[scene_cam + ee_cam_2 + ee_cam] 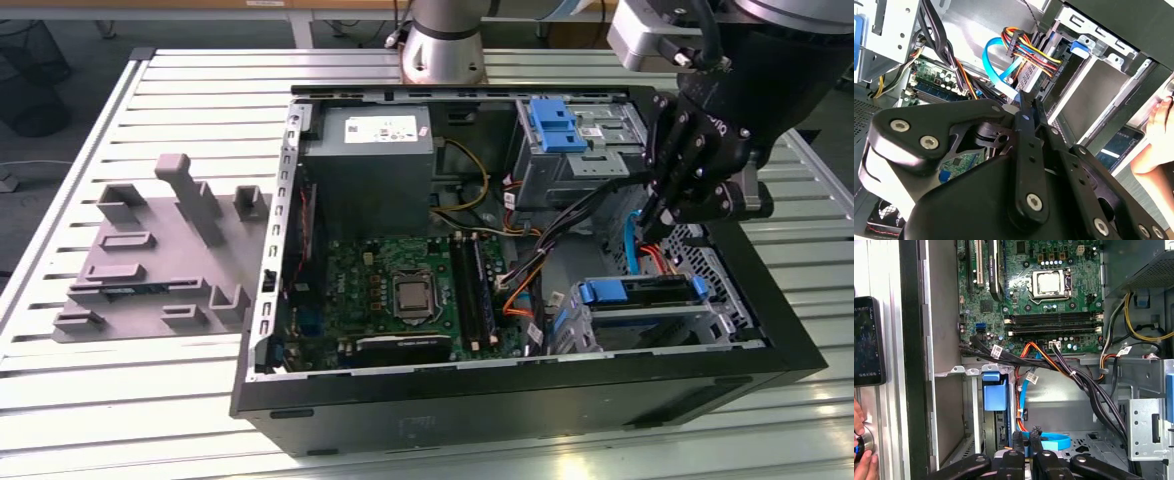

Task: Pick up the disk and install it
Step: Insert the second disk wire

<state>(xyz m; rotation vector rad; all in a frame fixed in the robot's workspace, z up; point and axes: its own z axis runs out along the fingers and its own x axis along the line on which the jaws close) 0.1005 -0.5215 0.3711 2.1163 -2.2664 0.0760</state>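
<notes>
step: install, late stage by my read; disk (pixel 638 291) looks already seated in the drive cage (pixel 694 325), not in the gripper
disk location: cage at the case (pixel 534 400) corner, on the exterior view's right; blue carrier end shows (pixel 993 390), silver body hidden
gripper (pixel 653 222): hangs inside the case just above the cage; fingers pinched narrow, light blue cable seemingly between them (pixel 1026 107)
nearby: orange-red wire bundle (pixel 1029 50) right beside the fingertips
bystander: hand (pixel 861 460) and phone (pixel 867 340) outside the case wall
next move calls for: clean path, no snagging cables; probably check the carrier sits fully home
</notes>
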